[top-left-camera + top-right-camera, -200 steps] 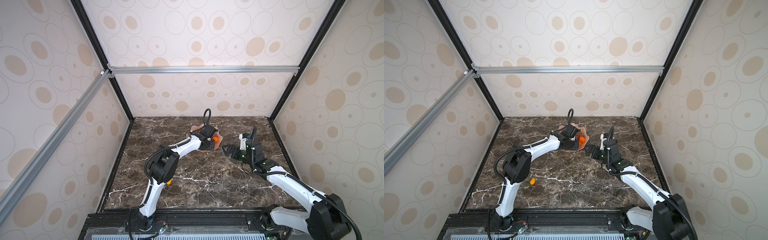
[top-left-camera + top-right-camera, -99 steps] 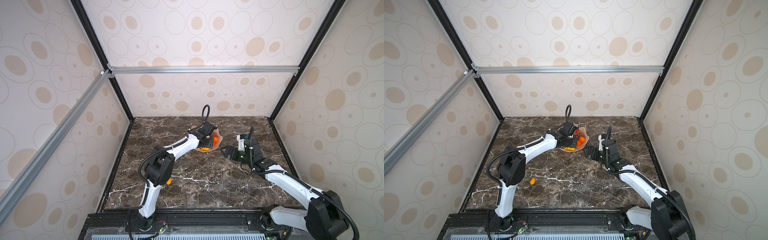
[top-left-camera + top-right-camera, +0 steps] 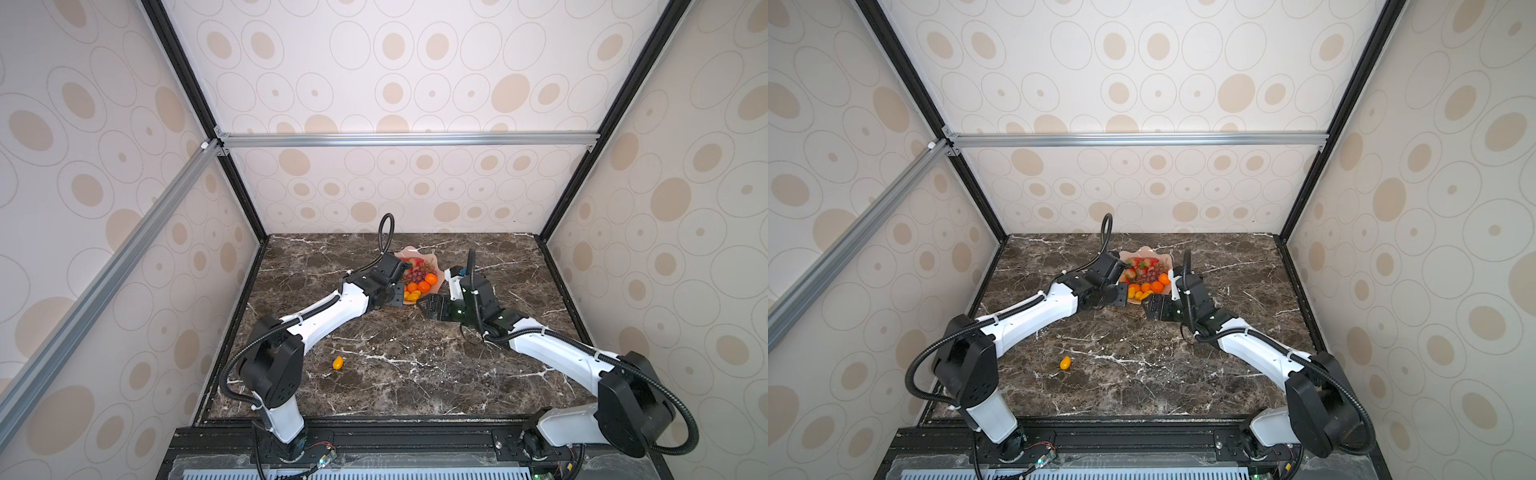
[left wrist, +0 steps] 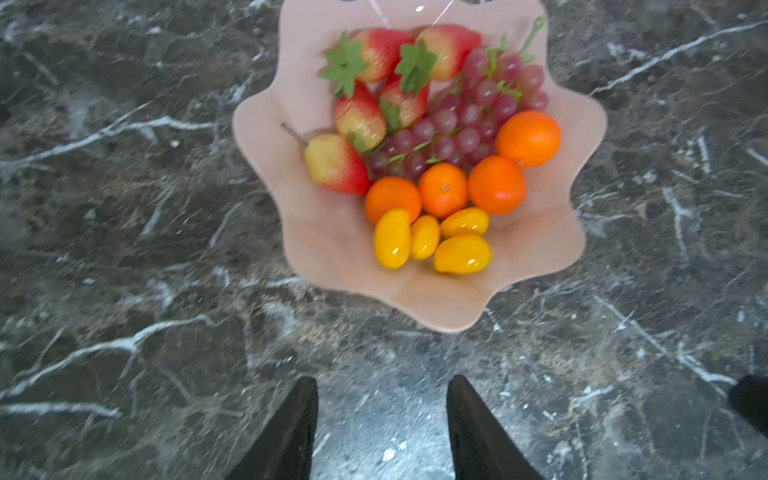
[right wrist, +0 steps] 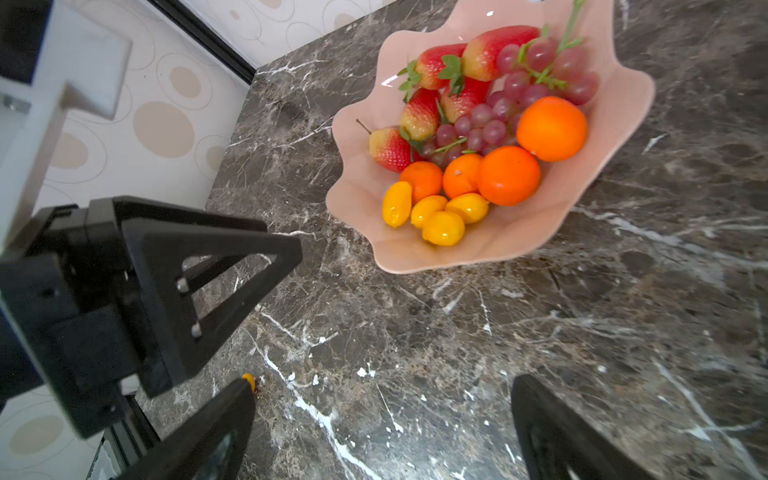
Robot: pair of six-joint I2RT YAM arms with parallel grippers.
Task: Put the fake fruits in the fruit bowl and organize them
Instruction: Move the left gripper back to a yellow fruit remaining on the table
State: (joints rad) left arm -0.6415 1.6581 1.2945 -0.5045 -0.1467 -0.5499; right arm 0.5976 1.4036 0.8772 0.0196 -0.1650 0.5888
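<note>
Between the two dark fingers of our left gripper we see only bare marble table: the jaws stand apart and hold nothing. Just ahead of the fingertips, not touching them, sits the fruit bowl. Inside it, closest to the gripper, lie four oval fruits. Two point their long axes along our line of reach and two lie across it. Beyond them come the tangerines, then the grape bunch with its stem pointing away from us, and the strawberries beside it. Our right gripper stands near the left one, jaws wide apart and empty, also just short of the bowl.

Well behind the left gripper, back toward that arm's base, a stray oval fruit lies alone on the table. We judge that fetching it is the step in hand. Its long axis seems to run roughly from the table's front toward the bowl, though it is too small for us to be sure. To do this well we should come down from above and turn the wrist so the fingers close across the short axis. We should squeeze gently, because the glossy skin may slip or roll, and set it down beside the other oval fruits.
</note>
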